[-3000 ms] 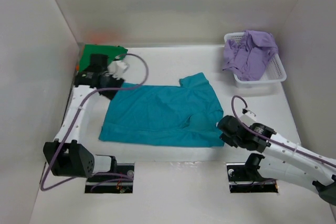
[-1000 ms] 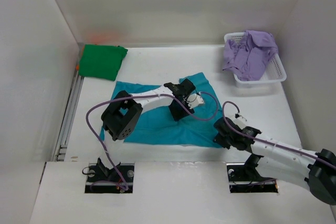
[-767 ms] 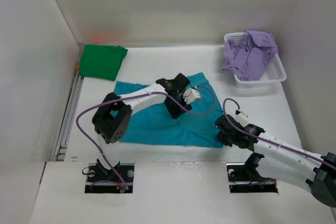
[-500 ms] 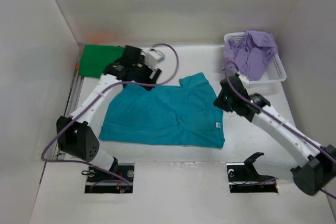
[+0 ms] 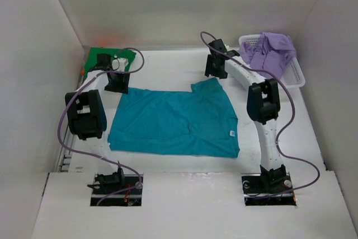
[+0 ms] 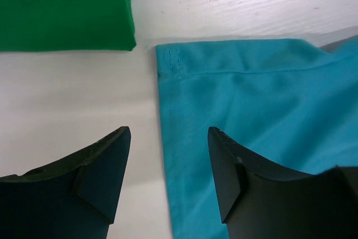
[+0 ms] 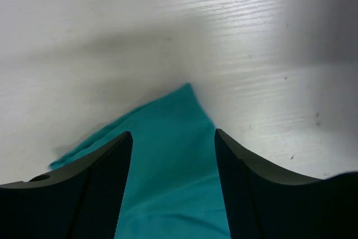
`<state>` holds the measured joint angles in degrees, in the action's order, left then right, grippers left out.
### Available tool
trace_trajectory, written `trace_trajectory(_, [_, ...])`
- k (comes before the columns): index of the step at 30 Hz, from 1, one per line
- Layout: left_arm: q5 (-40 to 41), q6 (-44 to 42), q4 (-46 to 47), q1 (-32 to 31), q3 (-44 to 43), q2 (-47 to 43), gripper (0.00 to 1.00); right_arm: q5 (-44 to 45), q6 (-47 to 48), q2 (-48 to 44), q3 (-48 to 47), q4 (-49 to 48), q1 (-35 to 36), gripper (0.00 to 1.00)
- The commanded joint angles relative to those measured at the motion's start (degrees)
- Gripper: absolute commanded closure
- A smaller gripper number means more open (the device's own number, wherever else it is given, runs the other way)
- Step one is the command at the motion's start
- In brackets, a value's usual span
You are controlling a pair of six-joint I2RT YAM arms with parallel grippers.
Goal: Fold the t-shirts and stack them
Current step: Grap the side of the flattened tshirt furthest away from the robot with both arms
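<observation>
Both arms have swung out to the far corners of the teal shirt [image 5: 173, 121]. It lies flat and spread on the table, its near side already folded in. The left gripper [image 6: 168, 138] and right gripper [image 7: 173, 138] hang partly open over those corners, holding nothing. Farther back, the green shirt [image 6: 61, 9] sits folded. The lavender shirt [image 5: 268, 51] waits, crumpled, in the basket [image 5: 296, 79].

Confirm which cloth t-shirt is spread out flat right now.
The teal short-sleeved cloth t-shirt, spread open in the middle. The dark green shirt lies folded in the far-left corner; the lavender purple one is crumpled in the white lattice basket.
</observation>
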<state>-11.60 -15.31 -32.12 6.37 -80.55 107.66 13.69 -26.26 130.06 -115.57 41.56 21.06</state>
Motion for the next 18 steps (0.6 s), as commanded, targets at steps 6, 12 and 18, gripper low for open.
trace_trajectory(6, [-0.4,5.3,5.7,0.6,-7.3,8.5,0.43,2.1,0.1,8.2,-11.5,7.5,-3.3,0.37])
trace_trajectory(12, [1.0,6.3,5.1,1.1,-10.6,12.2,0.42,-11.8,-0.8,15.6,-20.6,16.0,-3.4,0.37])
trace_trajectory(18, [0.9,6.5,4.7,1.2,-11.2,13.2,0.42,-12.5,-0.5,16.7,-21.7,18.5,-2.2,0.59])
